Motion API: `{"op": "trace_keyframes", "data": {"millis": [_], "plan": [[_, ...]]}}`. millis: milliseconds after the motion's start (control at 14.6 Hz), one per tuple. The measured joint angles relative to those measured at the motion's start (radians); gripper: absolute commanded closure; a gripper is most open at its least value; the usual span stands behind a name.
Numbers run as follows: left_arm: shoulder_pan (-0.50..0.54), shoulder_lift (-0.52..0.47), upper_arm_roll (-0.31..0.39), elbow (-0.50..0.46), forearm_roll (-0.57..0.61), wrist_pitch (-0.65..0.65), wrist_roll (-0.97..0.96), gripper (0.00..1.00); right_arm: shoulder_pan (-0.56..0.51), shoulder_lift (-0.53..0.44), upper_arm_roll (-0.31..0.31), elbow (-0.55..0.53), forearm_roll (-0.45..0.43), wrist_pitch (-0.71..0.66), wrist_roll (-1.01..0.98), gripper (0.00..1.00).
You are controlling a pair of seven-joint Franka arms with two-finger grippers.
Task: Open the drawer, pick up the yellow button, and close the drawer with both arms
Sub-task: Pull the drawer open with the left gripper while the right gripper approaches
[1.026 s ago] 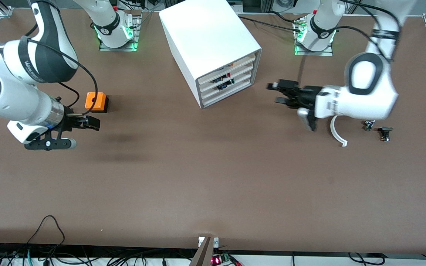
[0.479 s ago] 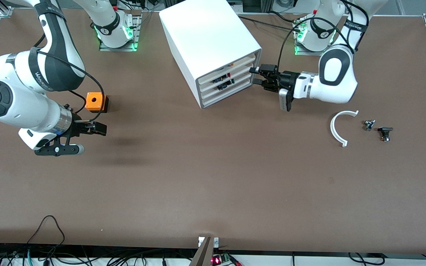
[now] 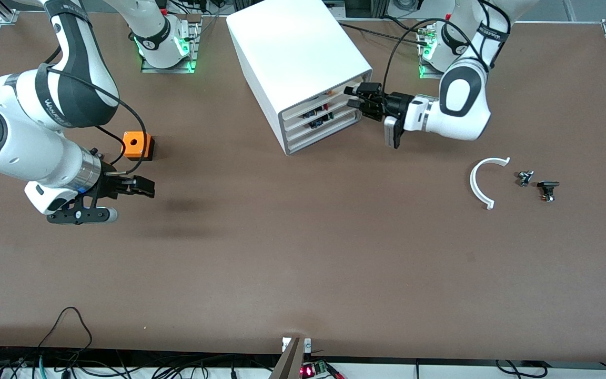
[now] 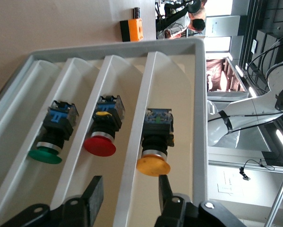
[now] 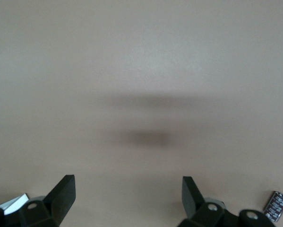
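Tabletop (image 3: pixel 303 263) carries the cabinet (image 3: pixel 292 52); the drawer (image 3: pixel 329 96), its highest, is shut, front edge between the fingers (image 4: pixel 166 194) of the left end effector (image 3: pixel 354 97), jaws part-open and not clamped on it; right end effector (image 3: pixel 142 185) spread wide and empty over bare tabletop near the cube (image 3: pixel 137 146). Button (image 4: pixel 155 142) lies in the drawer, orange cap toward the front, just beside the left fingers; curved white piece (image 3: pixel 481 181) and small black parts (image 3: pixel 537 185) sit toward the left arm's end.
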Motion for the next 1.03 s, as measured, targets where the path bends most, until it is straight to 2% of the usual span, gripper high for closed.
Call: {"op": "trace_keyframes", "data": {"millis": [205, 342, 411, 821, 1026], "plan": [[0.0, 0.001, -0.024, -0.014, -0.023, 0.001, 0.008, 0.64, 0.022, 0.019, 0.0, 0.066, 0.002, -0.006, 0.049, 0.0], [0.0, 0.003, -0.032, -0.018, -0.029, 0.005, 0.014, 0.84, 0.042, 0.037, 0.001, 0.106, 0.002, -0.014, 0.119, 0.0], [0.0, 0.005, -0.032, -0.019, -0.029, 0.006, 0.016, 0.99, 0.054, 0.044, 0.001, 0.12, 0.002, -0.016, 0.155, 0.0], [0.01, 0.027, -0.034, -0.02, -0.031, 0.008, 0.049, 1.0, 0.147, 0.076, 0.003, 0.206, 0.003, -0.04, 0.412, 0.0], [0.063, 0.061, -0.035, 0.016, 0.014, 0.006, 0.054, 1.0, 0.187, 0.093, 0.003, 0.234, 0.003, -0.041, 0.523, 0.0]]}}
